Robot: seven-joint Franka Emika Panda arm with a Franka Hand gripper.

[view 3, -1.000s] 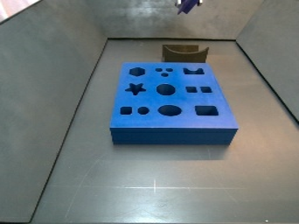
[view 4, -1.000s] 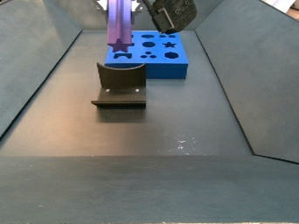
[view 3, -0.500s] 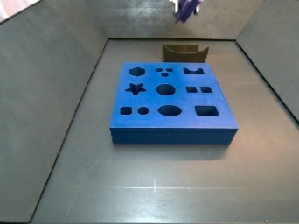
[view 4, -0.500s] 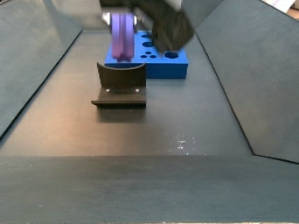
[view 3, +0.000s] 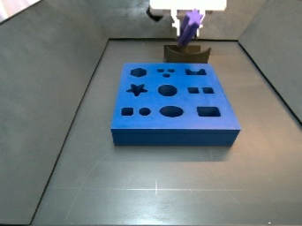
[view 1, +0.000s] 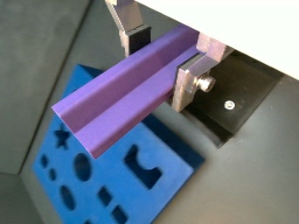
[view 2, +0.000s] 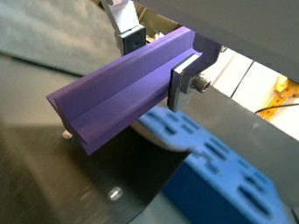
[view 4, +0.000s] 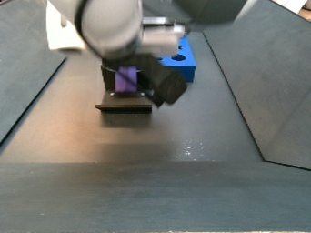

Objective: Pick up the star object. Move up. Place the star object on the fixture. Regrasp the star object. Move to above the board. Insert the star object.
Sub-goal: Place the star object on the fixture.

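Star object: long purple prism [view 1: 128, 92], clamped across its length near the middle; both ends project free of the fingers. Also visible in a wrist view [view 2: 122, 92], and as a short purple piece in both side views [view 3: 189, 26] [view 4: 126, 79].
Star object position: held off the floor, directly over the fixture at the far end of the floor, beyond the far edge of the board. Contact between peg and fixture cannot be determined from the side views.
Gripper: [view 1: 163, 54] closed on the star object; one flat silver finger [view 1: 191, 80] presses one side face, the opposite finger [view 1: 126, 31] the other. Same grip in a wrist view [view 2: 158, 59].
Gripper position: low over the fixture; in a side view [view 4: 140, 77] the arm body hides most of the fixture's upright. In a side view [view 3: 186, 19] it sits at the far wall, above the fixture.
Fixture: dark bracket on a base plate [view 4: 124, 103], on the floor just beside the board's far edge; seen behind the board in a side view [view 3: 183, 52] and under the peg in a wrist view [view 1: 239, 96].
Board: blue block with shaped cut-outs [view 3: 174, 101], flat on the floor near its middle; all holes vacant. Also visible in both wrist views [view 1: 105, 175] [view 2: 222, 171] and partly in a side view [view 4: 180, 60].
Floor: dark grey, enclosed by sloping walls [view 3: 154, 190].
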